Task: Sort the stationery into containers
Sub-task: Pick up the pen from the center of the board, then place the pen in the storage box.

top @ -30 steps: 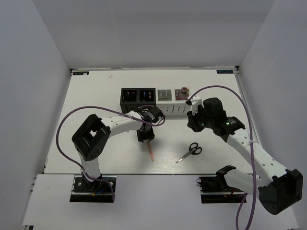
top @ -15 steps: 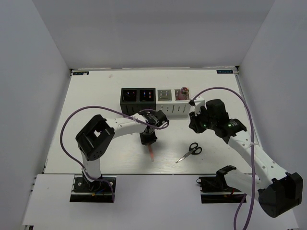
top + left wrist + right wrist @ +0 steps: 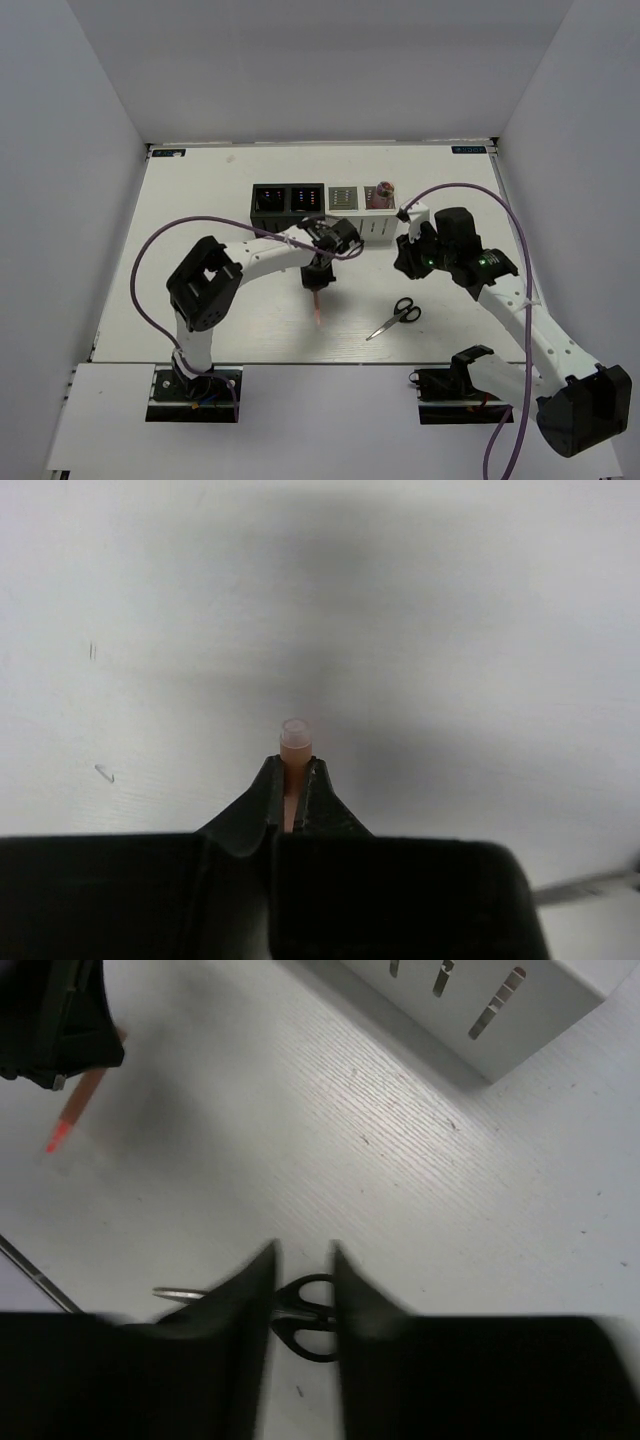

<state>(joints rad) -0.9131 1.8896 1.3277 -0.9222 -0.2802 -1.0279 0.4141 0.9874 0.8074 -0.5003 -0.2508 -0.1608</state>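
- Two black boxes (image 3: 270, 215) form the left end of the row at the back-centre of the table (image 3: 200, 250); contents too dark to tell.
- Left gripper (image 3: 317, 279) sits just in front of the black boxes, jaws pressed tight on the pink pencil (image 3: 317, 308). In the wrist view, the pencil's end pokes out past the fingertips.
- The pencil's red tip points toward the near edge, apart from the boxes.
- Two white boxes (image 3: 372, 226) continue the row rightward; pink item (image 3: 381, 187) sticks up from the rightmost one.
- Scissors (image 3: 395, 318) lie flat on the table, right of the pencil, untouched.
- Right gripper (image 3: 405, 262) is near the white boxes' front, fingers nearly closed, nothing between them.
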